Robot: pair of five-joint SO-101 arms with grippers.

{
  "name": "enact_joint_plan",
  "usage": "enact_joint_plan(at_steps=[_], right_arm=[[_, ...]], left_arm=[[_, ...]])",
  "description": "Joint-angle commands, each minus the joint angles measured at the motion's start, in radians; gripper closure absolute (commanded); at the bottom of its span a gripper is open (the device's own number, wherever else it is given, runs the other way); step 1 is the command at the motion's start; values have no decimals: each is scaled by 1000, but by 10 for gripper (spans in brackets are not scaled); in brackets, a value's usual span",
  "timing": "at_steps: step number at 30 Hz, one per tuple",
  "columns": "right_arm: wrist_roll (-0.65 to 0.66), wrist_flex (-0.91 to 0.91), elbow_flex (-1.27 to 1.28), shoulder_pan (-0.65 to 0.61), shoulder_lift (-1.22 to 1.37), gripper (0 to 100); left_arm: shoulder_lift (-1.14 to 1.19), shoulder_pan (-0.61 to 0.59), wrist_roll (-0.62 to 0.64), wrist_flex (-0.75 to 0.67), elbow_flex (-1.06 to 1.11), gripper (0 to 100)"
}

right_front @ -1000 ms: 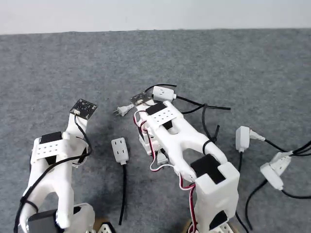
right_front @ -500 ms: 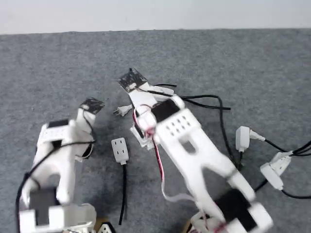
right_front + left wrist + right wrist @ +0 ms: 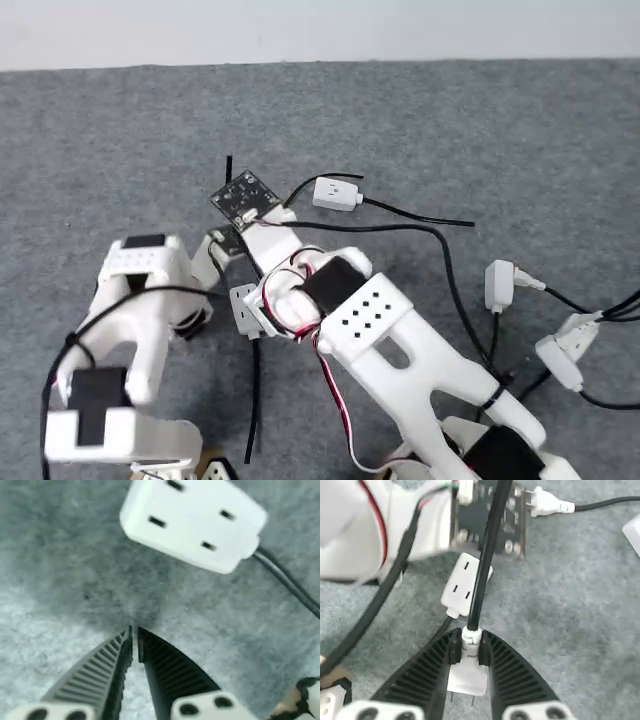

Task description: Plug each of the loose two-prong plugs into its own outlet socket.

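Observation:
My right gripper [image 3: 467, 635] is shut on a white two-prong plug [image 3: 466, 674], whose black cord [image 3: 487, 555] runs out past the fingertips. Just beyond lies a white outlet socket [image 3: 462, 582] on the grey carpet. A second white plug [image 3: 547, 505] lies farther off. My left gripper [image 3: 134, 632] is shut with nothing in it, its tips just short of that white outlet socket [image 3: 192, 522]. From above, both arms crowd over this outlet socket [image 3: 240, 300], the right arm [image 3: 380, 330] crossing toward the left arm [image 3: 140, 300].
Another white outlet [image 3: 335, 192] lies behind the arms on a black cord. Two more white outlet blocks [image 3: 498, 283] [image 3: 560, 358] with cords lie at the right. Black cords [image 3: 450, 270] trail across the carpet to the right.
The right arm has swung left and forward, ending over the outlet next to the left arm. The left arm has leaned right toward the same outlet. The cord behind has not shifted.

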Motion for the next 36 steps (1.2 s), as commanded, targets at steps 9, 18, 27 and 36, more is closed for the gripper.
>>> enact_joint_plan(at_steps=[9, 18, 27, 36], right_arm=[[-34, -73, 9, -39, -42, 991], [-35, -122, 2, -13, 48, 991], [2, -171, -2, -10, 70, 991], [84, -398, 103, -8, 70, 991]], left_arm=[[-290, 44, -61, -109, 209, 990], [-318, 43, -86, -104, 229, 990], [-321, 40, -97, -104, 239, 990], [-322, -140, 209, -212, 177, 989]])
